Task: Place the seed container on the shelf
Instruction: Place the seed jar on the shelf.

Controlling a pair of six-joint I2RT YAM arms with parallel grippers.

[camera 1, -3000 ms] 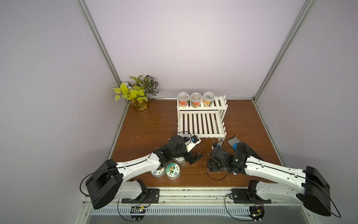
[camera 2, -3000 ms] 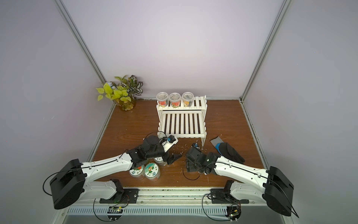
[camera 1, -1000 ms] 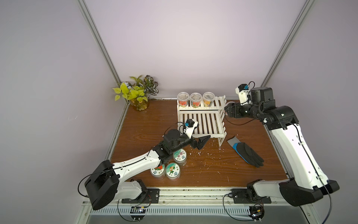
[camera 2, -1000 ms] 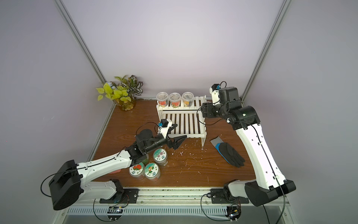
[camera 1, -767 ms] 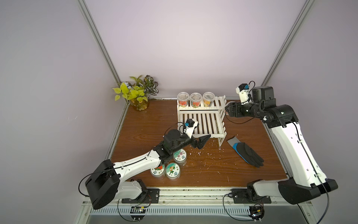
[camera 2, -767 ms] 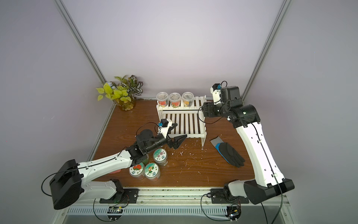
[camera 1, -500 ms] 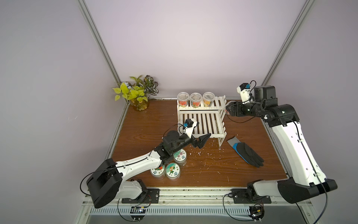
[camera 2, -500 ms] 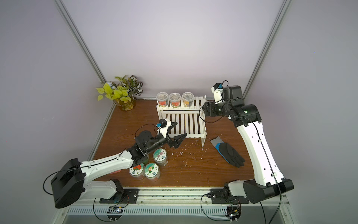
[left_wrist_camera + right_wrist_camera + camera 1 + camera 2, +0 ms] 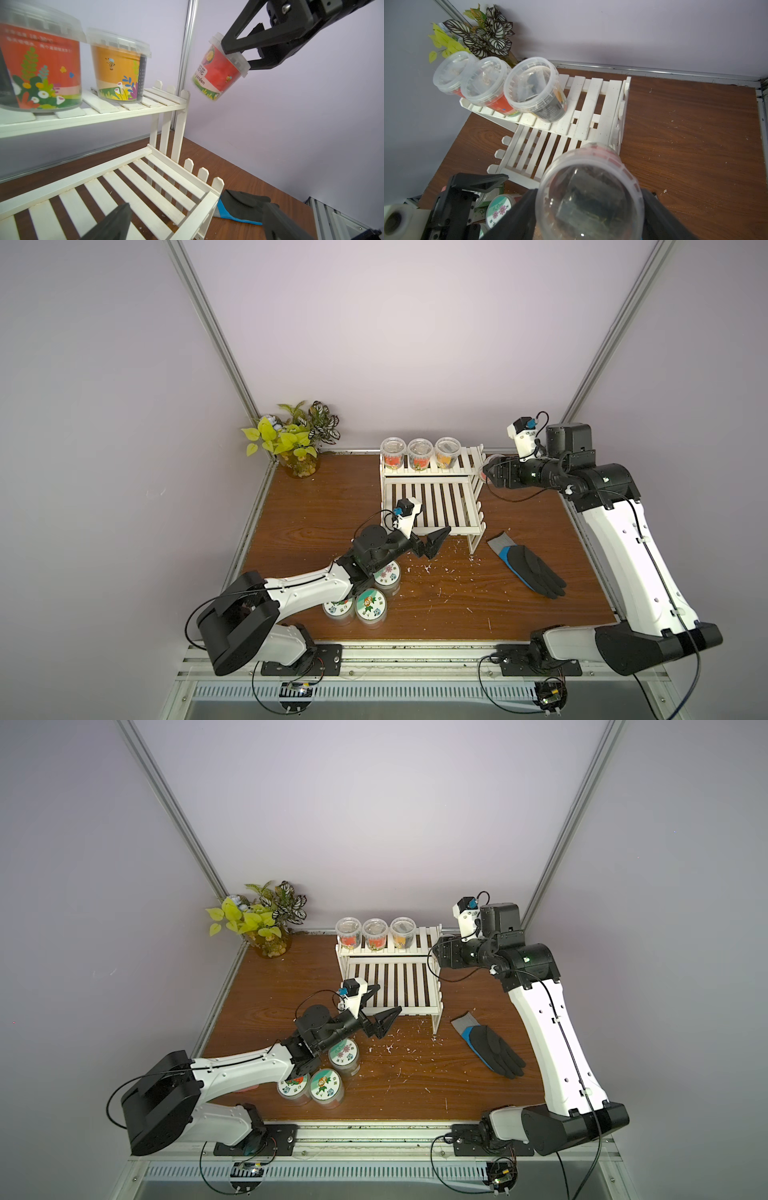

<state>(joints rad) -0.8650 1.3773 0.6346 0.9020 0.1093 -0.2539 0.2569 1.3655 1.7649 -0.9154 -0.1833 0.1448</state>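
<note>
Left wrist view: the seed container (image 9: 218, 68) hangs tilted, just beside the right end of the shelf's (image 9: 133, 112) upper tier (three seconds back the right arm was low at the table front). The right gripper (image 9: 236, 56) clamps its lid rim, so only the set-down remains. The left gripper (image 9: 379, 1006) stands apart, empty. The container is a clear tub with a red flower label.

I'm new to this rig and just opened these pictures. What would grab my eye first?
The right gripper holds a red-labelled clear plastic seed container tilted in the air, just off the bare end of the upper tier of the white slatted two-tier shelf. Three similar clear lidded tubs line that upper tier. The left gripper hangs open at the lower tier's front edge.
</note>
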